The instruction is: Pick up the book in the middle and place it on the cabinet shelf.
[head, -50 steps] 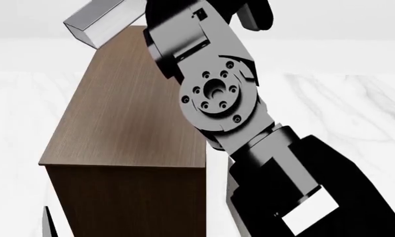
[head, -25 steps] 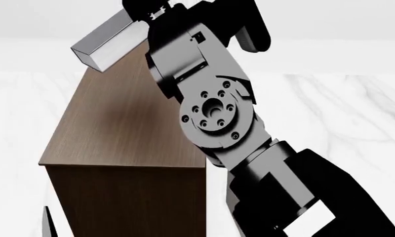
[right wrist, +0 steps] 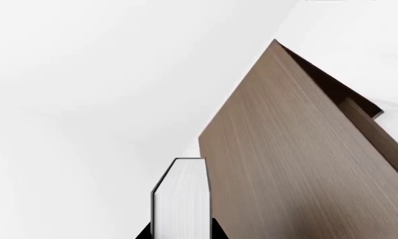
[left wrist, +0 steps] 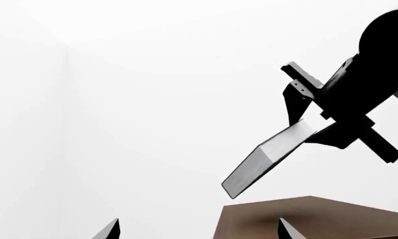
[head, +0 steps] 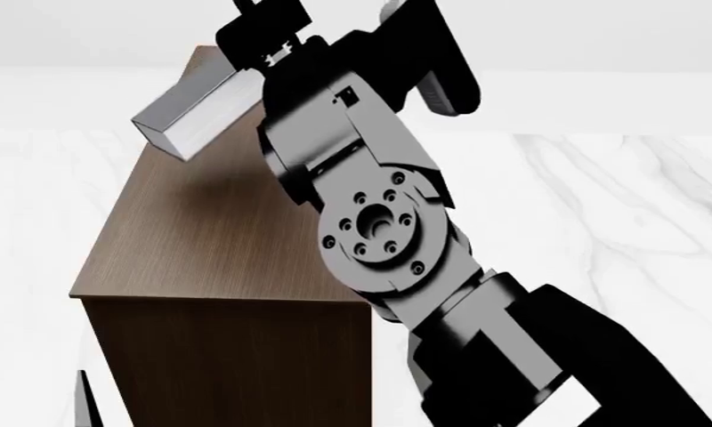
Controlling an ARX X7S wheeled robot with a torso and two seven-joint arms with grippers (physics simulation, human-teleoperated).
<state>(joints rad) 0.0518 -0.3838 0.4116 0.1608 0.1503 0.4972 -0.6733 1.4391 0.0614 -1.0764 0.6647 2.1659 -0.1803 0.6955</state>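
Observation:
My right gripper (head: 261, 40) is shut on the book (head: 190, 111), a thick dark grey hardcover with white page edges. It holds the book tilted in the air just above the far left part of the cabinet shelf's flat brown top (head: 214, 231). In the right wrist view the book's white page edge (right wrist: 181, 199) stands between the jaws beside the cabinet top (right wrist: 298, 159). The left wrist view shows the book (left wrist: 265, 159) hanging from the right gripper (left wrist: 305, 127) over the cabinet top (left wrist: 318, 219). My left gripper (left wrist: 197, 231) is open and empty, low beside the cabinet.
The cabinet's dark wood front (head: 225, 365) stands close before me on a white marbled floor (head: 618, 205). My right arm (head: 451, 294) covers the cabinet's right side. A dark sliver (head: 89, 405) shows at the lower left.
My right arm has lowered and moved toward me with the book, bringing it down closer to the cabinet top. A shadow now falls on the wood beneath it.

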